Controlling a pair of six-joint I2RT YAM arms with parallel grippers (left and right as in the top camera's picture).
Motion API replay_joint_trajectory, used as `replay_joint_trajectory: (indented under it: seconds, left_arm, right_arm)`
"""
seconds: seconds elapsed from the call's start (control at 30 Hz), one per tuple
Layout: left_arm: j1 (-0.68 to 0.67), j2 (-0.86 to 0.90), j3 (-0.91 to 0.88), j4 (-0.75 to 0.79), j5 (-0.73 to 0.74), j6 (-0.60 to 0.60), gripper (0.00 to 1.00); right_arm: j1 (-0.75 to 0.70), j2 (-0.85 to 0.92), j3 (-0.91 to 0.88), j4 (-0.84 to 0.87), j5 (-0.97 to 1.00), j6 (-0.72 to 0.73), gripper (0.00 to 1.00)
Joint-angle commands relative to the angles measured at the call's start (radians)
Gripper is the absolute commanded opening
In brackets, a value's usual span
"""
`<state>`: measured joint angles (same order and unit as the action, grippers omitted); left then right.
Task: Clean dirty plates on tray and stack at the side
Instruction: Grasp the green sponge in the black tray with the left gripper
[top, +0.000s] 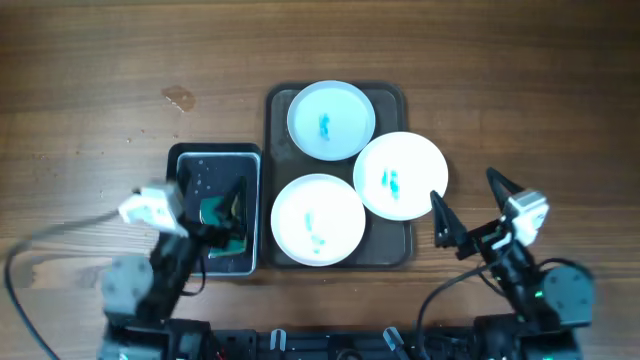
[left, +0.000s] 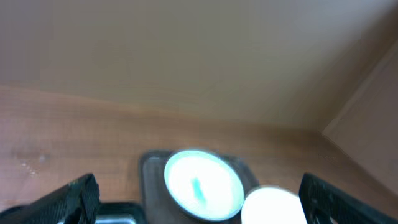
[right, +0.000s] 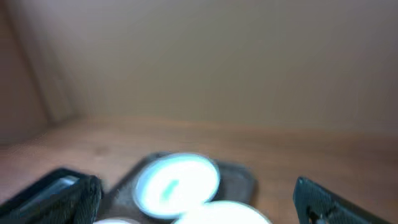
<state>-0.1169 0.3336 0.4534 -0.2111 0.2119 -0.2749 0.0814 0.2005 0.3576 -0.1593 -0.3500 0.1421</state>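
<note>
A dark tray (top: 390, 100) holds three white plates with blue smears: a far one (top: 331, 120), a right one (top: 400, 175) and a near one (top: 317, 220). My left gripper (top: 228, 222) is open and empty over a black tub (top: 190, 160) left of the tray, which holds a green sponge (top: 213, 211). My right gripper (top: 470, 205) is open and empty, just right of the tray. The left wrist view shows open jaws (left: 199, 202), the far plate (left: 203, 183) and the right plate (left: 273, 205). The right wrist view shows open jaws (right: 199, 205) and the far plate (right: 177, 180).
A small smudge (top: 178, 97) marks the wooden table at the far left. Cables run from both arm bases along the near edge. A plain wall stands behind the table in both wrist views.
</note>
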Motion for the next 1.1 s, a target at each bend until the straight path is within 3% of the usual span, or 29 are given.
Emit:
replay_joint_trajectory:
  seconds: [0.0, 0.13, 0.2, 0.43, 0.47, 0.5, 0.6, 0.8, 1.0, 1.07]
  left_arm:
    - [-0.005, 0.272, 0.295, -0.175, 0.063, -0.001, 1.00]
    - [-0.005, 0.549, 0.595, -0.452, 0.068, -0.001, 1.00]
    - [-0.005, 0.640, 0.701, -0.563, 0.068, 0.010, 1.00]
    - [-0.005, 0.741, 0.742, -0.687, 0.222, -0.001, 1.00]
    - [-0.005, 0.750, 0.742, -0.740, 0.182, -0.002, 1.00]
    - [-0.005, 0.764, 0.742, -0.823, 0.105, -0.023, 1.00]
    - [-0.005, 0.826, 0.716, -0.993, -0.111, -0.175, 1.00]
    - [-0.003, 0.945, 0.513, -0.906, -0.132, -0.268, 1.00]
    - [-0.003, 1.090, 0.364, -0.727, -0.135, -0.312, 0.78]
    - [-0.003, 1.159, 0.341, -0.665, -0.136, -0.314, 0.67]
  right_arm:
    - [-0.004, 0.220, 0.320, -0.223, -0.073, 0.014, 1.00]
    - [-0.004, 0.528, 0.681, -0.555, -0.078, 0.017, 1.00]
    - [-0.004, 0.629, 0.793, -0.636, -0.077, 0.017, 1.00]
    - [-0.004, 0.824, 0.863, -0.699, -0.148, 0.214, 1.00]
    - [-0.004, 0.847, 0.863, -0.723, -0.148, 0.202, 0.96]
    - [0.005, 0.877, 0.861, -0.768, -0.148, 0.201, 0.82]
    - [0.074, 0.944, 0.847, -0.850, -0.133, 0.142, 0.75]
    - [0.280, 1.059, 0.746, -0.830, -0.043, 0.179, 0.61]
    - [0.325, 1.105, 0.735, -0.800, 0.018, 0.249, 0.58]
    - [0.325, 1.105, 0.735, -0.794, 0.017, 0.251, 0.58]
